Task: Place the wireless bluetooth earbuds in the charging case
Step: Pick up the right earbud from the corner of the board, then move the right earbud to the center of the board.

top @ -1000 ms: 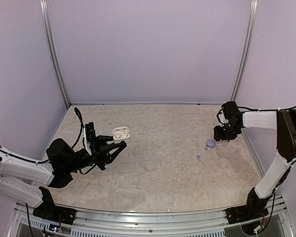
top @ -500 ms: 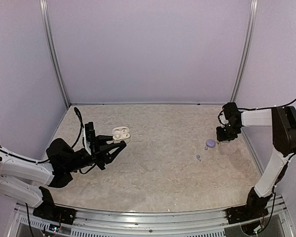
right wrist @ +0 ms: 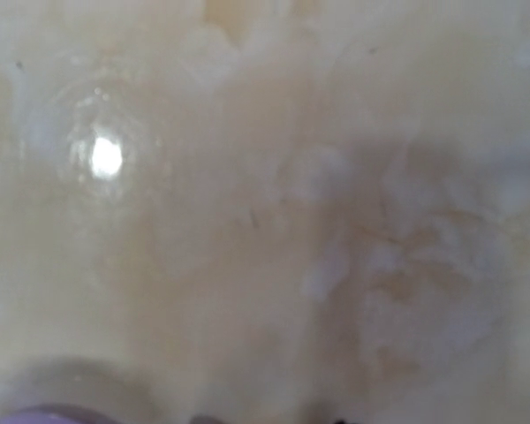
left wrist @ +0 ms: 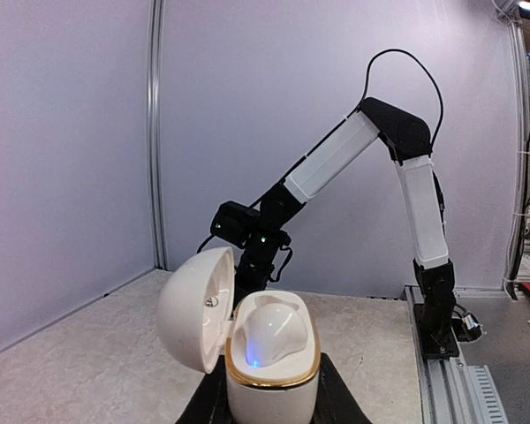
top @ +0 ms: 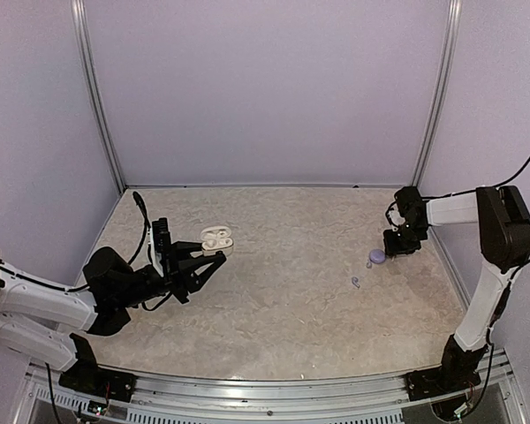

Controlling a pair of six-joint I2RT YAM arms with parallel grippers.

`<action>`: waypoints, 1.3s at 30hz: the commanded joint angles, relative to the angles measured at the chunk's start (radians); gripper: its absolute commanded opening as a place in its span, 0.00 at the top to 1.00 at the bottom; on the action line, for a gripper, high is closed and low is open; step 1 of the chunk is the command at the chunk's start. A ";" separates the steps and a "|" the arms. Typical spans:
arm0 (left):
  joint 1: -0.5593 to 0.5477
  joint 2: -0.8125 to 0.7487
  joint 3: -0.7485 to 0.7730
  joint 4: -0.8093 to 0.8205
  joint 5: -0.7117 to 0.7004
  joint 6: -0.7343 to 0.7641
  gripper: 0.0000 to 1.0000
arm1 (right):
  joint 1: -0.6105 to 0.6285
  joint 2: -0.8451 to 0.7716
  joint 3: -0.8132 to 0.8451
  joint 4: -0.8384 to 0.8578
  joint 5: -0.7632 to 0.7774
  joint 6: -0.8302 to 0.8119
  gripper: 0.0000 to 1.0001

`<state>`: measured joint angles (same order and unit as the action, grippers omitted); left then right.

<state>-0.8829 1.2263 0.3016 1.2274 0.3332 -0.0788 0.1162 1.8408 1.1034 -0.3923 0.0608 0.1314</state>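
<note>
The table (top: pixel 283 309), a pale marbled slab, fills the floor of a lilac-walled booth. The left arm (top: pixel 44 305) lies low along the near left side and reaches inward. The right arm (top: pixel 499 230) rises at the right edge and bends back down toward the table's right side.

The left gripper (top: pixel 210 254) is clenched on the case (top: pixel 216 238), gripping the white base from both sides, clear of the table in the left half. In the left wrist view the case stands upright with its lid (left wrist: pixel 193 309) swung open to the left. A gold rim runs round the base and a small blue light glows on the front of the insert.

The right gripper (top: pixel 396 247) points down at the table's right side. Whether its jaws are released or clenched cannot be told; its own camera gives only a blur of tabletop.

Just beside that gripper, on its left, a lilac pebble (top: pixel 376 257) lies on the table. One earbud (top: pixel 356 282), tiny and pale, lies on the table near the pebble, on its near left, well apart from the case.
</note>
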 commanded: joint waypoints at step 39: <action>0.016 -0.105 -0.037 -0.018 -0.010 -0.023 0.96 | 0.741 0.025 0.373 -0.299 -0.269 -0.121 0.85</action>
<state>-0.8757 1.1633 0.2790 1.2263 0.3359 -0.1017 0.7807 1.8294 1.4754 -0.6083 -0.1547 0.0303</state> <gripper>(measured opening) 0.241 0.153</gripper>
